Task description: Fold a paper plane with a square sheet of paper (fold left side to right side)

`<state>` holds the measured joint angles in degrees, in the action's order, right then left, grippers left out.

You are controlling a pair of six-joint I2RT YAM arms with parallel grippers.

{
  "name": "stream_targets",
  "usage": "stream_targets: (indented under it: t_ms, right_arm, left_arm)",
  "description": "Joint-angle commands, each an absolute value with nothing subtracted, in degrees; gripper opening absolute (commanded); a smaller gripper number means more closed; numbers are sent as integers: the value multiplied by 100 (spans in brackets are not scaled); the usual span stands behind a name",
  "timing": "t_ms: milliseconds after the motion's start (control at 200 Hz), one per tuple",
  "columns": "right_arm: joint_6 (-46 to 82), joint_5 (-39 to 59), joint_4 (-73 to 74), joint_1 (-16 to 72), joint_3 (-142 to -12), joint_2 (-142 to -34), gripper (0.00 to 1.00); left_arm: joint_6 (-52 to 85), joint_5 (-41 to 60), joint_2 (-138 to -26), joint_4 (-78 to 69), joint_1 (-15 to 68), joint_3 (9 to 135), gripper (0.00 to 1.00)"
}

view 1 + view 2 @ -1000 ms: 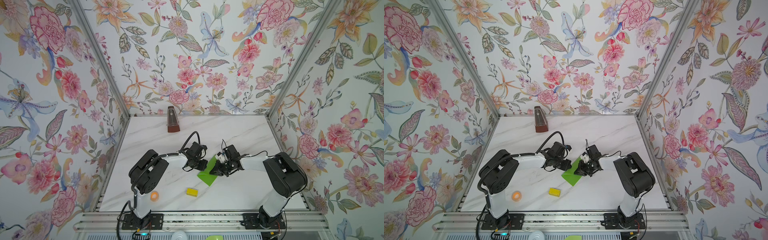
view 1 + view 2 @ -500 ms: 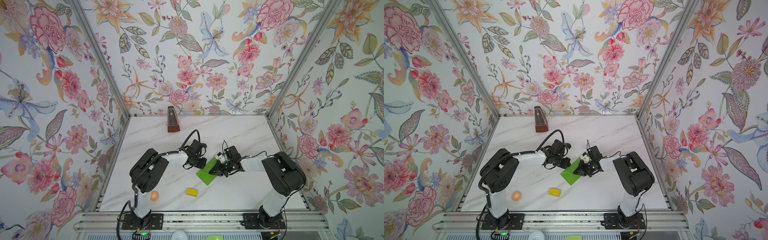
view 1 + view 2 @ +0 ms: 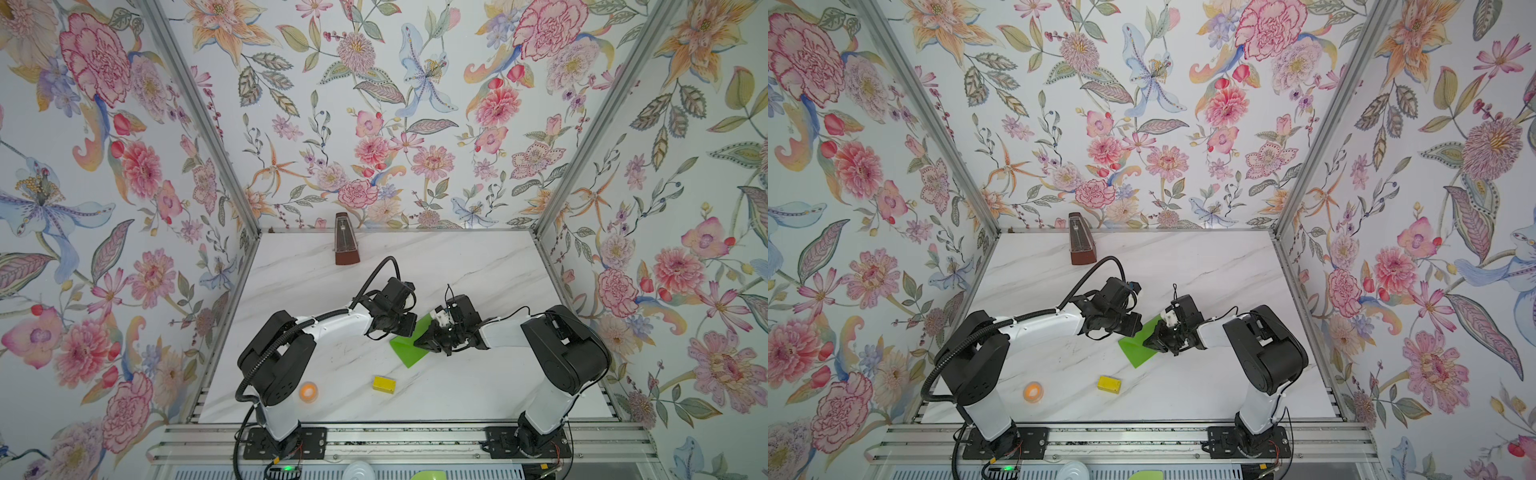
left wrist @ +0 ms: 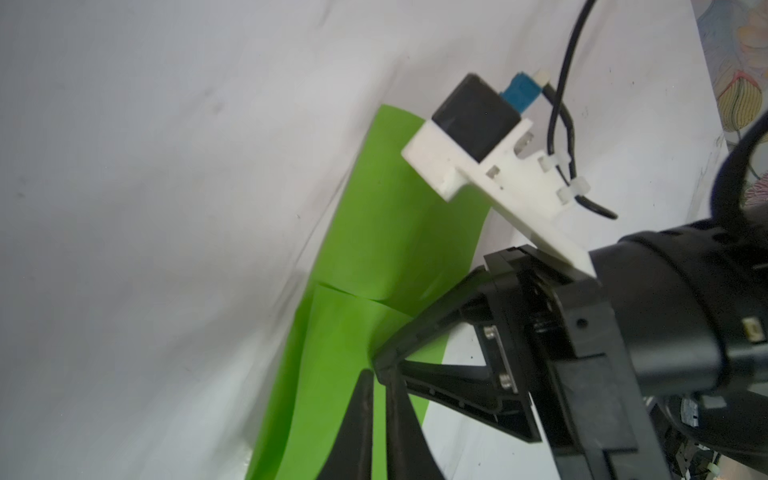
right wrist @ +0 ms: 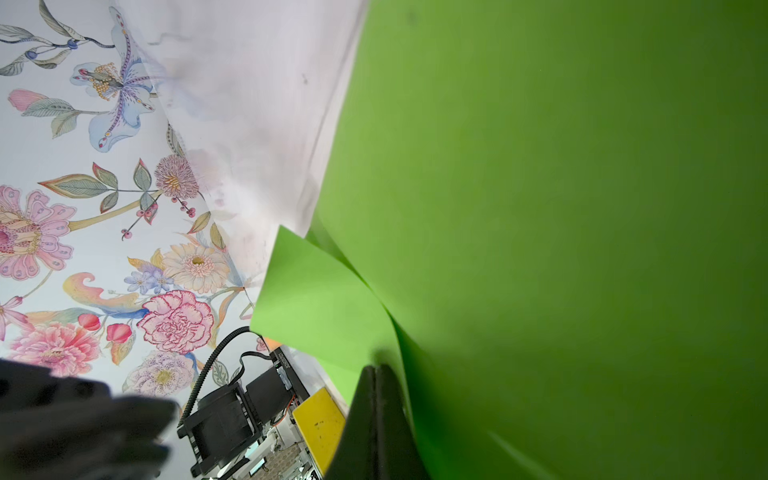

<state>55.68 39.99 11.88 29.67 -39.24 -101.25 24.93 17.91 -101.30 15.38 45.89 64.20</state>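
The square sheet of paper (image 3: pixel 406 352) is lying about the middle of the marble worktop (image 3: pixel 465 270), a little toward the front edge and set askew to the edges. It is not lying flat. In the right wrist view a flap is curling up off the rest of the sheet, and in the left wrist view one layer is overlapping another along a bowed edge.

The left gripper (image 4: pixel 378 376) is reaching down over the sheet from the left side. Its fingers are standing almost together with only a thin slit between them, and I cannot tell whether they are nipping any paper. The right gripper (image 5: pixel 376 370) is reaching in from the right side with its fingers pressed together, the tip resting on the paper just beside the left fingertips — whether a layer is caught between them is not showing.

A yellow block (image 3: pixel 384 384) is sitting between the sheet and the front edge, apart from both. A small orange-centred round object (image 3: pixel 308 392) is lying near the front left corner. A brown metronome (image 3: pixel 345 243) is standing at the back edge, left of the middle.
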Motion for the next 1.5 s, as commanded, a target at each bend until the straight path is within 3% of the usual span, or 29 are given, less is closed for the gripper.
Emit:
stream_targets:
  t_ms: [0, 701, 1496]
  right_arm:
    - [5617, 3375, 708, 2993, -3796, -10370, 1]
    - [5474, 3296, 458, 2980, -3880, -10382, 1]
    - [5335, 3261, 233, 2839, -3858, -10266, 0]
  left_arm:
    - [3037, 1694, -10236, 1507, 4648, 6175, 9]
    - [3059, 1813, -10824, 1592, 4651, 6167, 0]
    - [2857, 1697, -9981, 1356, 3543, 4112, 0]
